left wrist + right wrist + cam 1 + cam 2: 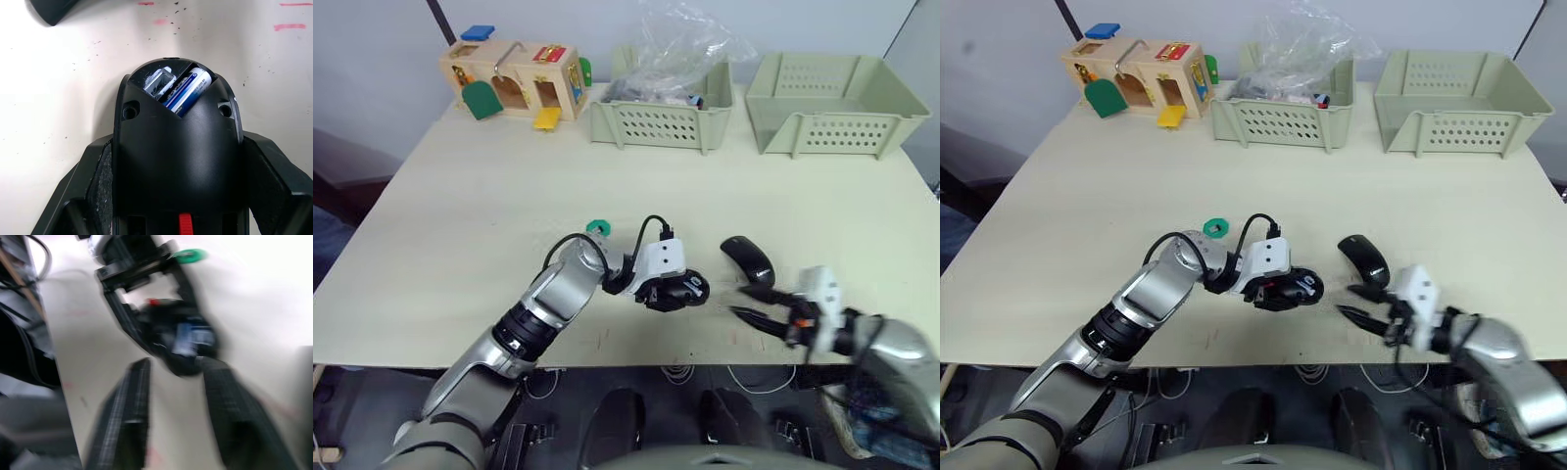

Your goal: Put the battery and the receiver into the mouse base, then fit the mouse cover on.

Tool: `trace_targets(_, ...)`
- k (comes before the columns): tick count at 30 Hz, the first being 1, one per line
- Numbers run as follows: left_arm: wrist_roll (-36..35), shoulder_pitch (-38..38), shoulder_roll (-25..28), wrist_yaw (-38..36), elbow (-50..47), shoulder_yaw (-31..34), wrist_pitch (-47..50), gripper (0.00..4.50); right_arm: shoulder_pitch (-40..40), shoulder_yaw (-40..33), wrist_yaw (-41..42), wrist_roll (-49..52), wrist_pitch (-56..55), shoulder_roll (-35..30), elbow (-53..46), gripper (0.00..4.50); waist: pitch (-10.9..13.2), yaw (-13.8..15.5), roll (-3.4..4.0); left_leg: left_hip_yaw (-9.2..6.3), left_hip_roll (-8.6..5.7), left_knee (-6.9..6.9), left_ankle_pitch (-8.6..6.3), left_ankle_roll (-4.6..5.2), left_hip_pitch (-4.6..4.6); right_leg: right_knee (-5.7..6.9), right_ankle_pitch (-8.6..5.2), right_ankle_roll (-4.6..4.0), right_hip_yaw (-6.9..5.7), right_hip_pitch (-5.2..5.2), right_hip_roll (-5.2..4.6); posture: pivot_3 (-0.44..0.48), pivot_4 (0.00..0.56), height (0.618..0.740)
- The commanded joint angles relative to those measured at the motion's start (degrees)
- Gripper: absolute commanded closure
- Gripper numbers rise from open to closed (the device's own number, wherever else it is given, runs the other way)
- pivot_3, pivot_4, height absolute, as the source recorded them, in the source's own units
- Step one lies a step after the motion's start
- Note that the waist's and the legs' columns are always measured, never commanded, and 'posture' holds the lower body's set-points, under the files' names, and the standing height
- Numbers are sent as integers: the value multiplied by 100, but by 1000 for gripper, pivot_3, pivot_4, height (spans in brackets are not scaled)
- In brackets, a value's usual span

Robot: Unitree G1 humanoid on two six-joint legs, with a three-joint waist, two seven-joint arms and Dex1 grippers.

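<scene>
My left gripper [672,292] is shut on the mouse base [680,287], holding the black body by its sides near the table's front middle. In the left wrist view the base [176,161] lies between my fingers [95,191], its open recess showing the blue-and-silver battery [188,90] and, beside it, a small silver metal piece [159,82] that looks like the receiver. The glossy black mouse cover [747,259] lies on the table just right of the base. My right gripper [741,301] hovers open and empty in front of the cover, pointing toward the base [181,340].
A flat green disc [597,227] lies behind my left wrist. At the back stand a wooden toy box [514,78], a green basket [661,127] with a plastic bag, and an empty green basket [832,122]. The table's front edge [636,364] is close below both grippers.
</scene>
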Motion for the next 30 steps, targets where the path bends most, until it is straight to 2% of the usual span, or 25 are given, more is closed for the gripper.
trace_targets(1,9,120,-16,-14,98,-166,6,1576,435,-645,367,439,-20,-277,-478,998,2,22,12,-3,1,-1,0,0,-1,2,-4,5,-2,-1,1,0,150,740)
trace_targets(3,4,122,2,-28,110,-151,-16,1576,741,-989,504,552,-48,-385,-595,21,4,20,10,-5,0,-2,0,0,-1,4,-8,11,-6,0,1,0,150,740)
trace_targets(10,-15,124,34,-50,118,-116,-46,1576,1495,-1902,808,773,-204,-374,-726,21,4,-2,8,-3,2,1,0,0,1,4,-11,17,-2,0,0,0,150,740)
trace_targets(13,-26,141,56,-59,98,-102,-54,1576,1666,-2079,881,799,-287,-303,-709,21,5,-6,7,-1,2,0,0,0,0,3,-11,17,-1,0,0,0,150,740)
trace_targets(30,-68,125,114,-74,39,-80,-56,1576,1761,-2074,936,699,-464,-171,-588,21,5,-12,8,-1,4,0,0,0,2,4,-12,18,-1,-1,0,0,150,740)
